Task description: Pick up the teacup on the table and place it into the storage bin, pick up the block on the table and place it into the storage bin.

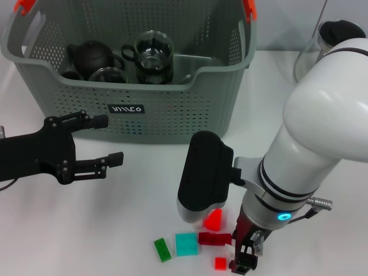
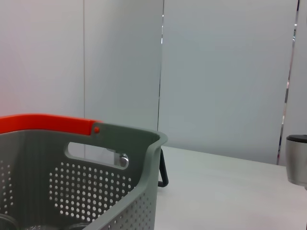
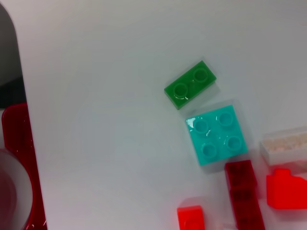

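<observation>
The grey-green storage bin (image 1: 172,103) stands at the back of the table, and its orange-handled rim (image 2: 48,123) shows at the lower left of the left wrist view. Inside it are a dark teapot (image 1: 92,56) and a glass teacup (image 1: 153,56). My left gripper (image 1: 109,140) is open and empty, level with the bin's front wall at its left. Loose blocks lie near the front edge: green (image 1: 163,250) (image 3: 190,85), cyan (image 1: 187,244) (image 3: 218,135), dark red (image 1: 215,238) (image 3: 244,191), red (image 1: 214,219) (image 3: 287,189) and small red (image 1: 220,263) (image 3: 192,219). My right gripper (image 1: 244,259) hangs just right of them.
A glass pitcher (image 1: 322,43) stands at the back right, beside the bin. My bulky white right arm (image 1: 322,144) covers the table's right side. A pale translucent block (image 3: 285,143) lies next to the cyan one. White table (image 1: 115,218) spreads between the bin and the blocks.
</observation>
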Motion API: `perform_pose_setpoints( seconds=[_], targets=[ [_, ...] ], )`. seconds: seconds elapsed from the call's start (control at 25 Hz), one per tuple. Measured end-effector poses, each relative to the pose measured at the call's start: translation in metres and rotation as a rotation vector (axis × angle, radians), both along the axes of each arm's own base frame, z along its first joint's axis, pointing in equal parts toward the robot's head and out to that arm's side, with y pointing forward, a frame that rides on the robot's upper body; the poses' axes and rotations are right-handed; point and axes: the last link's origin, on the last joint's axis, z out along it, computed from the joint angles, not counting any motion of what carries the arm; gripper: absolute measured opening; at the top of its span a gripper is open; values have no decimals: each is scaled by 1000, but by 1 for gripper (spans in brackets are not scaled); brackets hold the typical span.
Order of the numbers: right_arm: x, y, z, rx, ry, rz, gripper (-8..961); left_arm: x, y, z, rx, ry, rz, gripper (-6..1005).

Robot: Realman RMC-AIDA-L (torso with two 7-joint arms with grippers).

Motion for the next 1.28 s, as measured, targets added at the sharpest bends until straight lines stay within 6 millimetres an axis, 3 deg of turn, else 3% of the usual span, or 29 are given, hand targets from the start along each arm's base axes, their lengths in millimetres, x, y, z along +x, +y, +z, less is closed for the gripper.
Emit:
perform_pose_setpoints(
  seconds=[0.56, 0.8, 1.0, 1.28],
  targets=[
    [0, -2, -1, -1, -2, -6, 417, 0, 0, 0, 1, 1, 1, 842],
    [0, -3, 0, -8, -4, -8, 323, 0, 1, 0, 3, 2, 3, 842],
    [-1, -4, 0, -18, -2, -5, 166, -1, 1, 0, 4, 3, 4, 842],
    [-6, -2, 14, -7, 13, -17, 168, -1, 1, 0, 4, 3, 3, 842]
  ],
)
